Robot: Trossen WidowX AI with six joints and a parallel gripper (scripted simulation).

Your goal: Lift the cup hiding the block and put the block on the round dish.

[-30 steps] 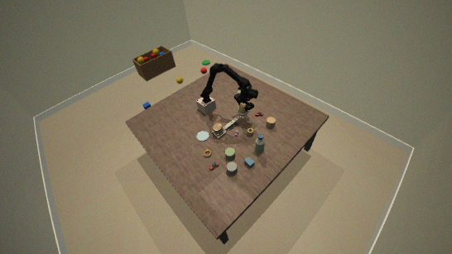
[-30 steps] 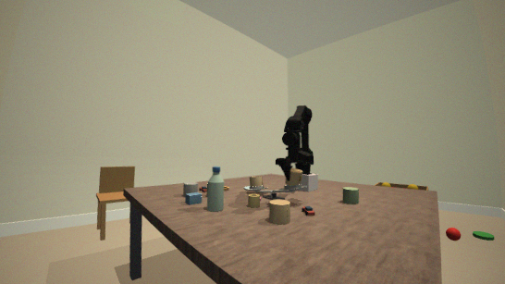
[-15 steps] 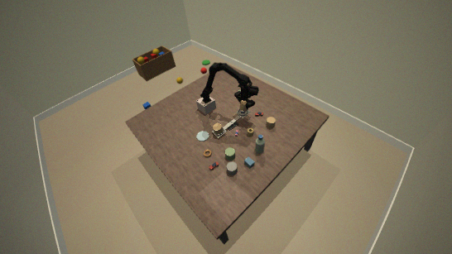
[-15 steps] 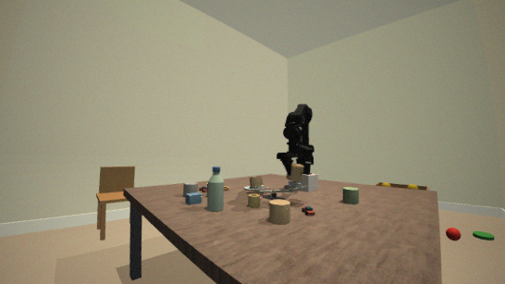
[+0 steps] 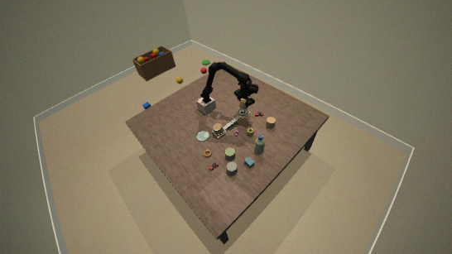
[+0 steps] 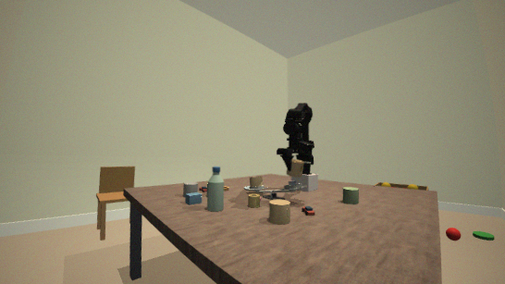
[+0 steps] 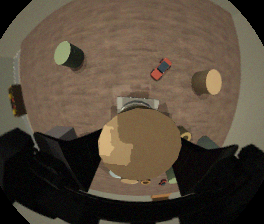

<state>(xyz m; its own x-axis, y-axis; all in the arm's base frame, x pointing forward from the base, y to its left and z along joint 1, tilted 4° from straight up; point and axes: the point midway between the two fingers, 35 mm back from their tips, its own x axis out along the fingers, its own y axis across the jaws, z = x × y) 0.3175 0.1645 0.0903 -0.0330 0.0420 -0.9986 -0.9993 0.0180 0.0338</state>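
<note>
1. One gripper (image 5: 243, 103), jaws clamped on a tan cup (image 5: 242, 103); fingers stand wide on its sides, cup hangs clear of the balance (image 5: 230, 125).
2. Wrist view: cup (image 7: 140, 143) fills the centre, round tan base toward the cam, dark finger housings either side; grey pan (image 7: 137, 104) of the balance shows just past it.
3. Exterior view: cup (image 6: 297, 167) held above the near end of the balance (image 6: 270, 190), arm (image 6: 298, 129) folded over it, grey base (image 6: 309, 181) right behind.
4. Top view: bared pan (image 5: 242, 112) sits under the lifted cup; block can't be made out there, too small/blurry.
5. 2nd cup (image 5: 217, 127) sits on the other end of the balance, upright, near the dish (image 5: 202, 136).
6. Dish is pale, flat on the table (image 5: 186, 178), just beside that end, nothing on it.
7. Further out: tan cylinder (image 5: 271, 122), small yellow cup (image 5: 250, 131), bottle (image 5: 259, 144), green cylinder (image 5: 229, 153), grey cylinder (image 5: 232, 168), blue box (image 5: 249, 161), orange ring (image 5: 207, 152), toy cars (image 5: 213, 165).
8. Floor: toy crate (image 5: 154, 62), loose balls, blue cube (image 5: 146, 105).
</note>
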